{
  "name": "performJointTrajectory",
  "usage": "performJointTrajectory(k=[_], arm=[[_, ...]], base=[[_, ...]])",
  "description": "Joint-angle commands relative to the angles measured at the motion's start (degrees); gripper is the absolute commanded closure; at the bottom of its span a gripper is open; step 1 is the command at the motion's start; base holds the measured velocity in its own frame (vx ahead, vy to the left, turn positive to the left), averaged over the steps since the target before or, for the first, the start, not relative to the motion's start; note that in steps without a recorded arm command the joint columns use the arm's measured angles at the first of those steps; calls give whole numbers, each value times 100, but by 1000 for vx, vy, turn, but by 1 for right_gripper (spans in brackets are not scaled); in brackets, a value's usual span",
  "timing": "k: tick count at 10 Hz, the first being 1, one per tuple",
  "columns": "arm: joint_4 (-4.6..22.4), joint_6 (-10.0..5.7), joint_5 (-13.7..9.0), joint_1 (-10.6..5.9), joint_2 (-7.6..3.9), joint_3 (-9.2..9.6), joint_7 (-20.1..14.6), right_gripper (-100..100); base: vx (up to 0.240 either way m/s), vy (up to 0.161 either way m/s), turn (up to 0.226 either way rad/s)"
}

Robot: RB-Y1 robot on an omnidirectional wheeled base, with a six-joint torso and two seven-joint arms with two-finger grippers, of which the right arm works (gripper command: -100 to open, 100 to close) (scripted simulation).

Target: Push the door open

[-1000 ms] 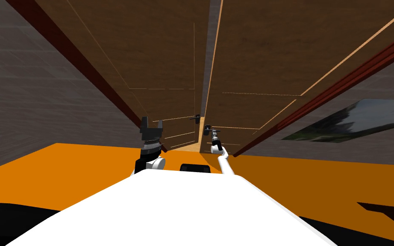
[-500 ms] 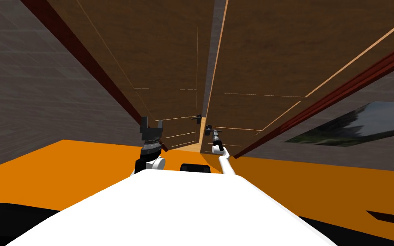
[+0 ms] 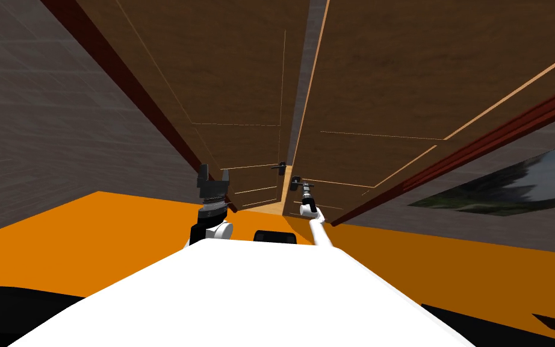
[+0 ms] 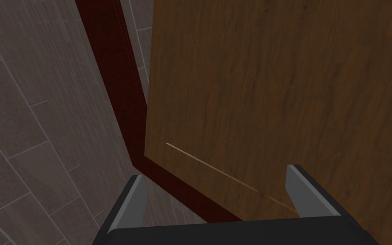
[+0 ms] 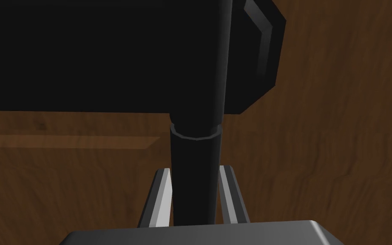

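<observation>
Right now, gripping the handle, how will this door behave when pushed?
The door looks like a broad solid panel, so it is probably stiff and heavy; expect a slow swing, not flex. It stands ajar, so it likely isn't latched. The handle is a smooth thin bar pinched by the right tool, so it may slip.

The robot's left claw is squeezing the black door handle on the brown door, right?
Not quite. It is the right claw that squeezes the black door handle on the brown door. The right wrist view shows its two fingers pressing the handle's sides. The left claw is open and holds nothing.
</observation>
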Motion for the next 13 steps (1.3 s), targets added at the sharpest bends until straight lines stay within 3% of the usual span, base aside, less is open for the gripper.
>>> performJointTrajectory(k=[1,3,5,6,9,12,13], arm=[[-126,-14,-34,29,-145,-199,29,100],[-102,-41,-64,-2,-194,-442,121,100],[-102,-41,-64,-2,-194,-442,121,100],[-90,-55,-79,-18,-218,-563,168,100],[-90,-55,-79,-18,-218,-563,168,100],[-48,-102,-129,-74,-285,-969,326,100],[-48,-102,-129,-74,-285,-976,326,100]], base=[[21,-19,66],[27,-27,71],[23,-14,1],[16,-15,56],[4,-6,11],[26,-21,81],[35,-20,-2]])
